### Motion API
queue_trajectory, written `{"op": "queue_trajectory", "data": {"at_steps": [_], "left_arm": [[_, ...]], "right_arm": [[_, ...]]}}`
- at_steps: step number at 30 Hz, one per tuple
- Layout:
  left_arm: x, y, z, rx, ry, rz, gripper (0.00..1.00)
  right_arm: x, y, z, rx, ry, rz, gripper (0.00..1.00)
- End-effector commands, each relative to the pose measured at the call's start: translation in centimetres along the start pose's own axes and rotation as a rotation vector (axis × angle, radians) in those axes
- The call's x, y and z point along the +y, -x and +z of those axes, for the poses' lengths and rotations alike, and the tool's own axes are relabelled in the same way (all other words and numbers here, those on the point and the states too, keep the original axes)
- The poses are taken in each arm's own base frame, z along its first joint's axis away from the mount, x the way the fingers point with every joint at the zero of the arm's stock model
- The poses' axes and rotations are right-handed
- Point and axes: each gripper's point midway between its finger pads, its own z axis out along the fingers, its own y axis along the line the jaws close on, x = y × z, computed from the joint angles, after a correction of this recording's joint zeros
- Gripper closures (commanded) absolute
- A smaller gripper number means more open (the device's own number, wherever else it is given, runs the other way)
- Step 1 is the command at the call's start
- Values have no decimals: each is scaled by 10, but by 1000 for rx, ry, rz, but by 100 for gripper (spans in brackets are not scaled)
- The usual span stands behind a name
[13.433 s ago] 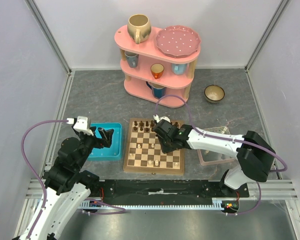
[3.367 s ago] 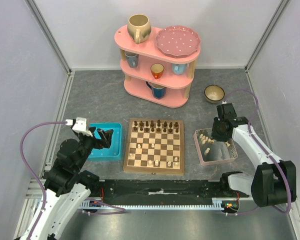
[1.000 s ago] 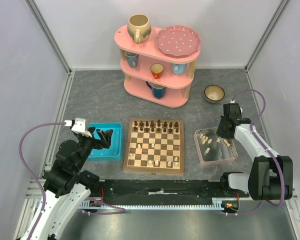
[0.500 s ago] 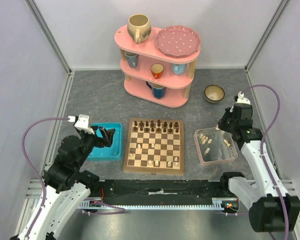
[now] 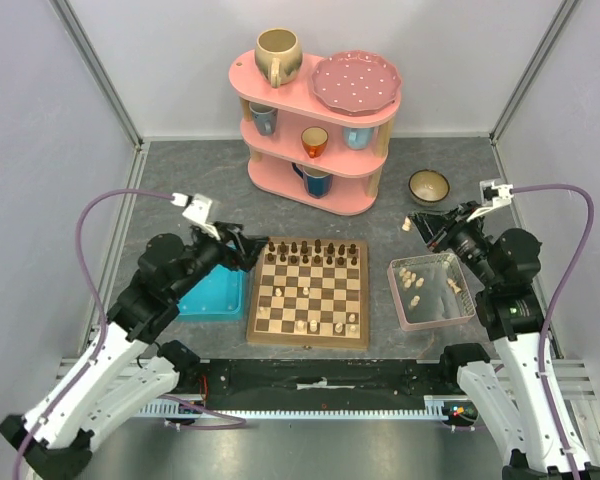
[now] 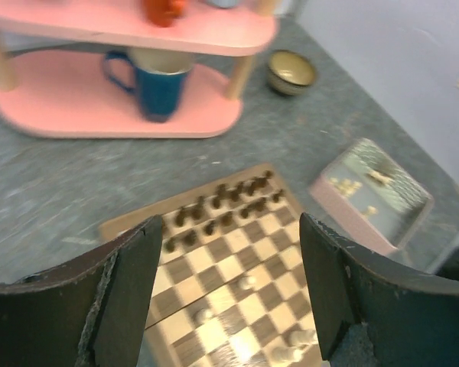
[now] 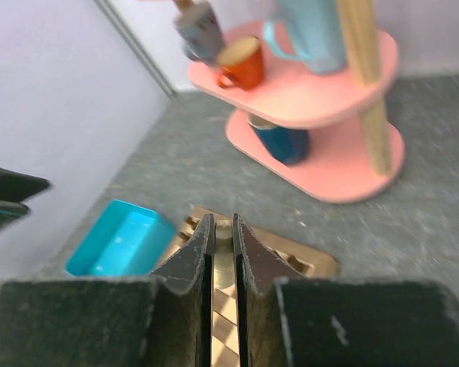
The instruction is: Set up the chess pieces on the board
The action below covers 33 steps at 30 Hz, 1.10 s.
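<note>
Right jaws tight on chess piece (image 7: 223, 231), left jaws wide (empty), pink shelf (image 5: 325, 205) beyond

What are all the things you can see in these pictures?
shelf: one, pink, three tiers, at the back
mug: one, beige, top tier
plate: one, pink with white dots, top tier
cups: four, three blue and one orange, lower tiers
bowl: one, brownish, right of the shelf
board: one, brown checkered, middle
dark chessmen: many, dark brown, board's far rows
chess pieces: several, cream, on the board's near squares and in the clear tray
clear tray: one, pink-rimmed, right of the board
turquoise tray: one, left of the board
left gripper: black, open, at the board's far left corner
right gripper: black, shut on one cream piece, beyond the clear tray
</note>
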Motion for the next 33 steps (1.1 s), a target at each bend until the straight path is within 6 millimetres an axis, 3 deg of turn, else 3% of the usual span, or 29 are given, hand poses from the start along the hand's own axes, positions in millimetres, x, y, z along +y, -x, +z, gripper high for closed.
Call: {"op": "queue_trajectory", "data": {"at_steps": [1, 2, 3, 5, 7, 9, 10, 12, 14, 15, 16, 20, 24, 33], "left_arm": [[-61, 32, 16, -118, -151, 2, 21], [-88, 36, 16, -146, -207, 8, 21], [-103, 29, 28, -126, -229, 25, 20], [-141, 31, 32, -153, -326, 0, 19], [-162, 23, 47, -149, -360, -16, 18], [-182, 35, 50, -219, -392, -9, 12], [-188, 26, 61, -206, -389, 12, 11], [-203, 42, 65, -278, -411, 29, 9], [-211, 38, 77, -297, -410, 43, 8], [-216, 51, 78, -353, -419, 44, 8], [-219, 49, 84, -358, -419, 55, 7], [-238, 66, 89, -432, -474, 76, 5], [-251, 70, 97, -440, -505, 94, 5], [-265, 53, 112, -367, -538, 125, 13]], "right_arm": [[53, 35, -9, -117, 222, 51, 100], [57, 37, -11, -124, 235, 57, 100], [61, 42, -13, -136, 245, 72, 100], [68, 47, -18, -149, 267, 70, 100], [75, 52, -22, -155, 287, 70, 100], [80, 54, -25, -154, 303, 72, 100], [82, 55, -27, -154, 311, 79, 100], [86, 56, -29, -156, 323, 85, 100], [90, 57, -33, -157, 340, 90, 100], [90, 56, -33, -155, 343, 91, 100], [92, 57, -35, -155, 348, 88, 100], [95, 54, -37, -143, 364, 94, 100], [95, 51, -37, -130, 363, 93, 100], [97, 53, -40, -136, 371, 85, 100]]}}
